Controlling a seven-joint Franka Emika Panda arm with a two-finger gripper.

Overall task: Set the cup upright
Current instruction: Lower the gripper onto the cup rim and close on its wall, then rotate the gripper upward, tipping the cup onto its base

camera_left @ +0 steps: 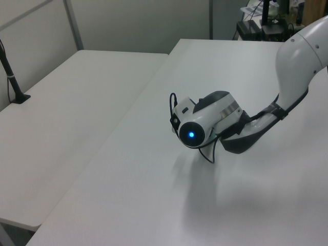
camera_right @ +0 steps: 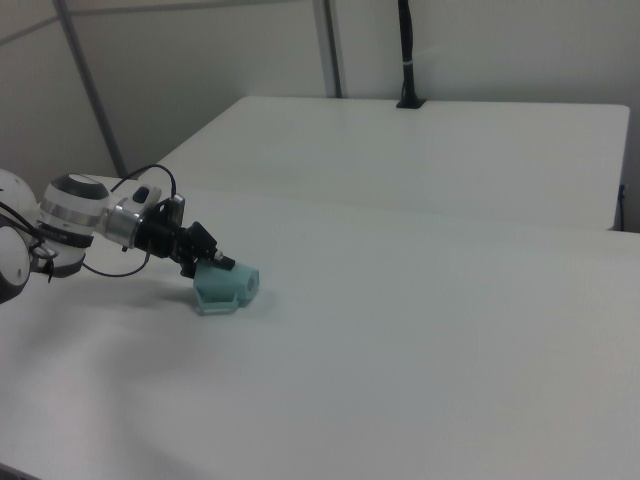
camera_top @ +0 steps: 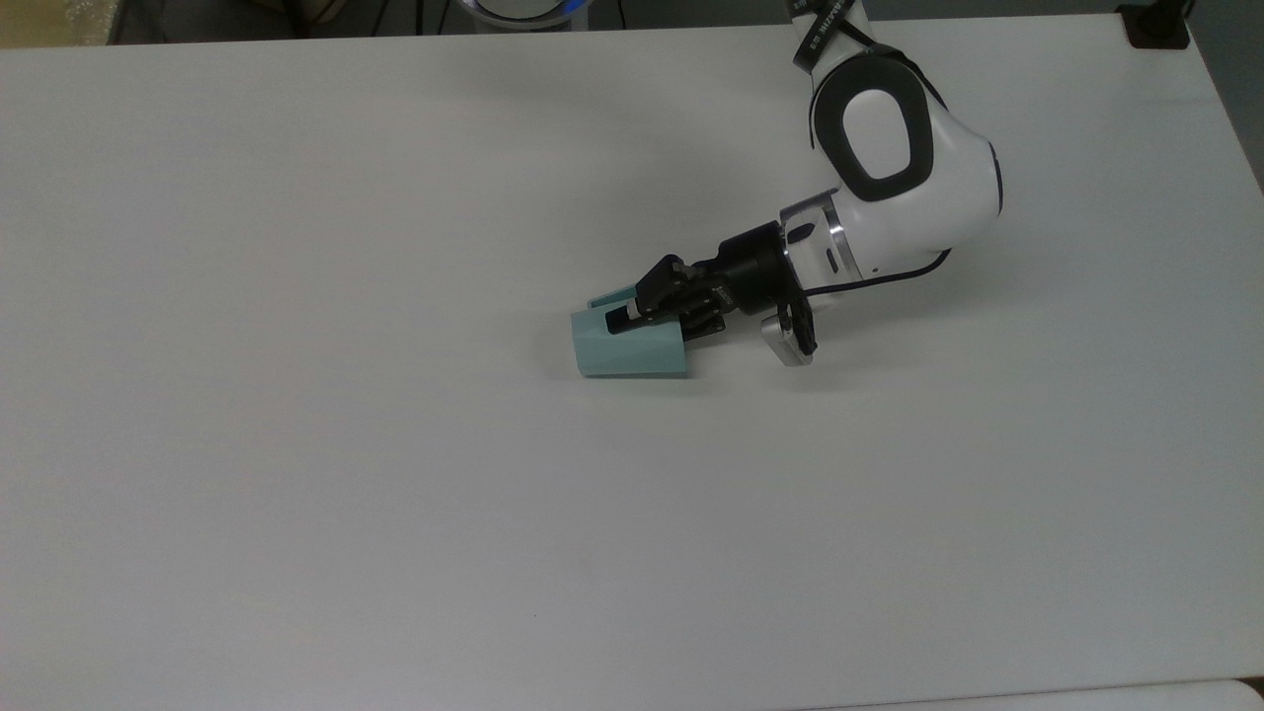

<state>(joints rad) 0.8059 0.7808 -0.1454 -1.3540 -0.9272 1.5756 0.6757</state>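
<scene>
A pale teal cup (camera_top: pixel 629 346) lies on its side near the middle of a white desk (camera_top: pixel 296 444), the gripper (camera_top: pixel 632 316) clamped on its rim wall, one finger inside the mouth, so it seems grasped, with tipping it upright left.

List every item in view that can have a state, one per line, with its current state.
Small pale teal faceted plastic cup: lying on its side on the white table, not upright, narrower base toward the top view's left.
Black two-finger gripper: low at the cup's wide rim end, one finger lying along its upper side.
Blue light on the arm: lit.
</scene>
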